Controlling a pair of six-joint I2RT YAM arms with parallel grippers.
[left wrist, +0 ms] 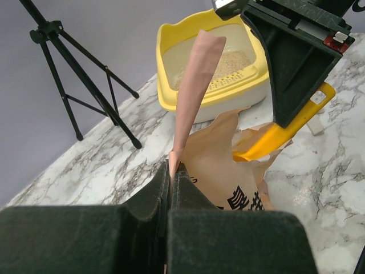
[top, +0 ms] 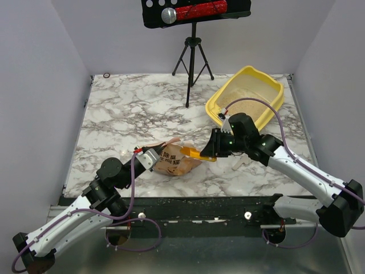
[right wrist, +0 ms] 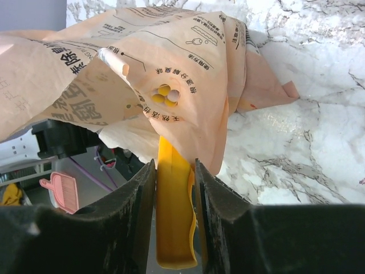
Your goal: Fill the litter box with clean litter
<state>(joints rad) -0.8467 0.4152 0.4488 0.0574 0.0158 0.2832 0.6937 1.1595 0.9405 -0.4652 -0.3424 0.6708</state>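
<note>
Left fingers [left wrist: 170, 174] are clenched on a flap of the tan paper bag [top: 174, 164], holding it up. The right fingers [top: 210, 149] grasp the handle of the yellow scoop [top: 198, 154], whose front end is hidden inside the bag's mouth. That bag lies near the front edge of the counter [top: 125, 114], about mid-width. The litter box [top: 212, 106] sits in the far right corner, close to the side wall, with some litter [top: 248, 108] in it. Bare marble lies between box and bag, and a tripod [top: 192, 68] stands just left of the box.
</note>
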